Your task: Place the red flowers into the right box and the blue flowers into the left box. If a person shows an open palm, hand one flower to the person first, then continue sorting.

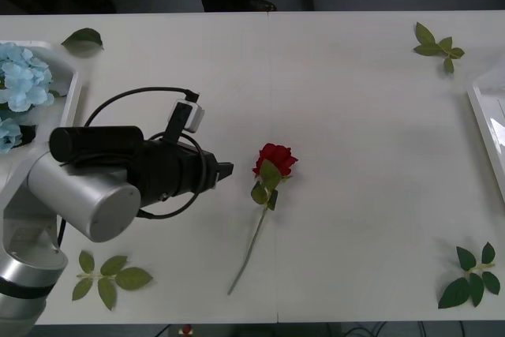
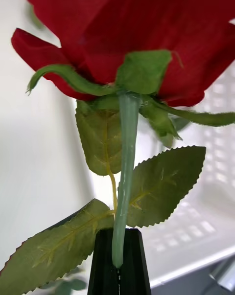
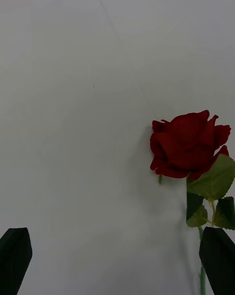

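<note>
Across the white table (image 1: 355,155), which takes up most of the room in front of the robot, the left arm (image 1: 102,183) reaches in from the near left corner, a grey and black limb with a looped cable on top. Its left gripper (image 3: 117,260) points toward the table's middle with its black fingers (image 3: 14,256) spread wide apart and nothing between them.

At the far left edge sits the left box (image 1: 72,88), a white tray, and the blue flowers (image 1: 22,76) already lie inside it, fluffy pale heads pressed against the rim. At the far right edge a strip of the right box (image 1: 489,128) shows, its raised white rim catching the light.

Near the centre of the table lies a red rose (image 1: 274,159), flat on the surface, bud toward the far side and thin green stem trailing back toward the near edge. It lies just beside the left gripper's tips, apart from them.

The right gripper (image 2: 117,263) has its black fingers (image 2: 105,260) pressed together on the stem of a second red rose (image 2: 132,35), bud uppermost, serrated leaves fanning out beside the fingers, with the ribbed white floor of the right box behind it.

Loose leaf sprigs lie at the corners: one at far left (image 1: 83,37), one at far right (image 1: 438,45), one at near left (image 1: 106,274), one at near right (image 1: 472,278).
</note>
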You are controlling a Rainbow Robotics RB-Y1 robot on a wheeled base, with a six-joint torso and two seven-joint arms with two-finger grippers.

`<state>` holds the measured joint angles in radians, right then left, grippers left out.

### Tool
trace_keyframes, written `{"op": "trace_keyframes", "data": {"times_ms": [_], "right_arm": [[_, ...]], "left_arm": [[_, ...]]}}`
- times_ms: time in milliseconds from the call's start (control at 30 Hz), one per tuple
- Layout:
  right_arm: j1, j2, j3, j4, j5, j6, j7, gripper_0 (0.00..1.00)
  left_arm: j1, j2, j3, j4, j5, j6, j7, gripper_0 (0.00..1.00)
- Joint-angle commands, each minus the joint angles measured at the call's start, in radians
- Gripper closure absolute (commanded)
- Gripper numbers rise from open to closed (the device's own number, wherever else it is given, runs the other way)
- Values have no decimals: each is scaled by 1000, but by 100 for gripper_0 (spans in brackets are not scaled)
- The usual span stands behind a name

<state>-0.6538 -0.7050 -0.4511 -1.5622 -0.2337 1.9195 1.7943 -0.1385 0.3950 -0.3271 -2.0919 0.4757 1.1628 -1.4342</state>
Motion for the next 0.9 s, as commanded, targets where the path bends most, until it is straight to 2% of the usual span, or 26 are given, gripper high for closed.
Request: {"op": "trace_keyframes", "data": {"times_ms": [33,133,167,333,567,733,833,900], "right_arm": [[-37,-63,11,70,93,-70,96,100],[-35,-73,9,126,120,-131,122,100],[-35,-73,8,189,134,-217,145,100],[-35,-73,11,341,136,-402,148,100],[-32,-71,29,476,134,-510,142,100],[-26,-68,60,570,117,-609,140,100],[-26,-68,77,605,88,-645,138,100],[-24,-67,78,620,63,-662,143,97]], "left_arm": [[-36,-36,-86,-33,-118,-6,74,0],[-38,-42,-132,-33,-184,-6,107,0],[-41,-47,-182,-30,-259,-6,146,0],[-59,-54,-254,7,-335,-9,179,0],[-93,-73,-316,84,-368,-69,182,0],[-125,-90,-352,185,-374,-178,175,0],[-133,-96,-366,213,-374,-198,167,0],[-133,-97,-379,219,-374,-198,163,0]]}}
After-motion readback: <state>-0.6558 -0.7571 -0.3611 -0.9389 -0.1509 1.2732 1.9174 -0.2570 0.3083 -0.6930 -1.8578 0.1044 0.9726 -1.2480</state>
